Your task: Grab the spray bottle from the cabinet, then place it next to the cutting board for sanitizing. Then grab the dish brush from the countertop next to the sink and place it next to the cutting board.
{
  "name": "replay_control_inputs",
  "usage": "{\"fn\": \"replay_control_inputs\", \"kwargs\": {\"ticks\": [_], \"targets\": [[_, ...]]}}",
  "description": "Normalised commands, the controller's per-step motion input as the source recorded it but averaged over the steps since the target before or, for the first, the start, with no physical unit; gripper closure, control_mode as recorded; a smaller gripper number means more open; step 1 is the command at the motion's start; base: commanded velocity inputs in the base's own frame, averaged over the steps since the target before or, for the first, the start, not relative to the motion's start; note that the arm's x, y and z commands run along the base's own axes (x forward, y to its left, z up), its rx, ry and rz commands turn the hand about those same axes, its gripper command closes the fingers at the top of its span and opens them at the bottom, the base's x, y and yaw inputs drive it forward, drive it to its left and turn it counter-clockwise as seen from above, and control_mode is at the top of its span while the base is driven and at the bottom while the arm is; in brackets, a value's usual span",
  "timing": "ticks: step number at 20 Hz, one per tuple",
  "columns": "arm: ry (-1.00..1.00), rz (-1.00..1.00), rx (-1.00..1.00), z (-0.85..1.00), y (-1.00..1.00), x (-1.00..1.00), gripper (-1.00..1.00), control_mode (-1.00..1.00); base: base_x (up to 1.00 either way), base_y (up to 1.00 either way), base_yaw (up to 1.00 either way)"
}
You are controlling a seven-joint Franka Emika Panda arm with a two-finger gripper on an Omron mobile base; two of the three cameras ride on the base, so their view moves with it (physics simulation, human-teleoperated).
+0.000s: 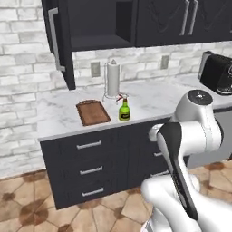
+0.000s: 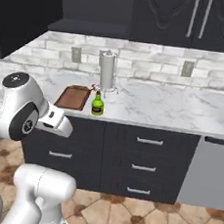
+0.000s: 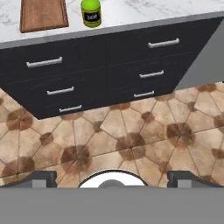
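Pincer point(image 3: 112, 180): one, jaws wide apart and empty, pointed down at the tiled floor point(image 3: 131, 135), its two dark fingertips point(image 3: 41, 178) standing at either side.

Ahead of and above the pincer: dark drawers point(image 3: 109, 65), six counted in the hand view, each with one short silver handle.

Beyond the drawers, on one white marble countertop point(image 1: 149, 102): one green spray bottle point(image 1: 124, 110), upright, just beside one reddish-brown cutting board point(image 1: 93, 112), not touching it.

Behind the bottle: one paper towel roll point(image 1: 113, 79) on a wire stand.

Farthest up: one dark wall cabinet point(image 1: 97, 22) with its door point(image 1: 59, 41) open, one long grey bar handle on the door.
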Motion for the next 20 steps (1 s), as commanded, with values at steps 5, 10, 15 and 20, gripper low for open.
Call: {"fn": "replay_control_inputs", "kwargs": {"ticks": [5,10,15,20], "targets": [[0.0,0.0,0.0,0.0,0.0,0.0,-1.0,1.0,-0.01,-0.06,-0.94],[0.0,0.0,0.0,0.0,0.0,0.0,-1.0,1.0,0.0,-0.02,-0.99],[0.0,0.0,0.0,0.0,0.0,0.0,-1.0,1.0,0.0,-0.47,-0.86],[0.0,0.0,0.0,0.0,0.0,0.0,-1.0,1.0,0.2,-0.33,-0.77]]}}
